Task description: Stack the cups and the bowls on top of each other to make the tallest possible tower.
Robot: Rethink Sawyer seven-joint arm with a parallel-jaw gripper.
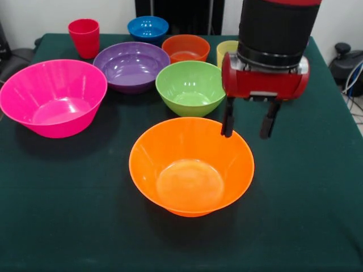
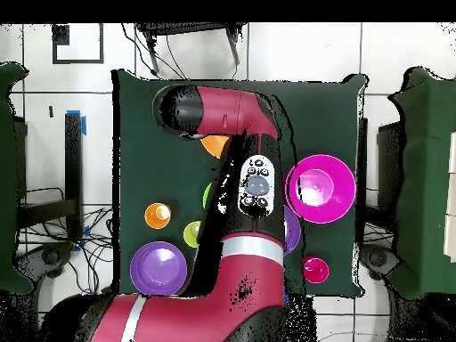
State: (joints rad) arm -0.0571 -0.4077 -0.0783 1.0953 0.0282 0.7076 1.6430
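Currently the pincer, fingers apart and empty, hangs over the far right rim of the upright large orange bowl, apparently straddling it.

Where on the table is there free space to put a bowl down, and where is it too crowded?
Bare cloth lies along the near edge in front of the orange bowl, at its left below the pink bowl, and at its right under the open gripper. The far side is crowded: purple bowl, green bowl and the small ones sit close together.
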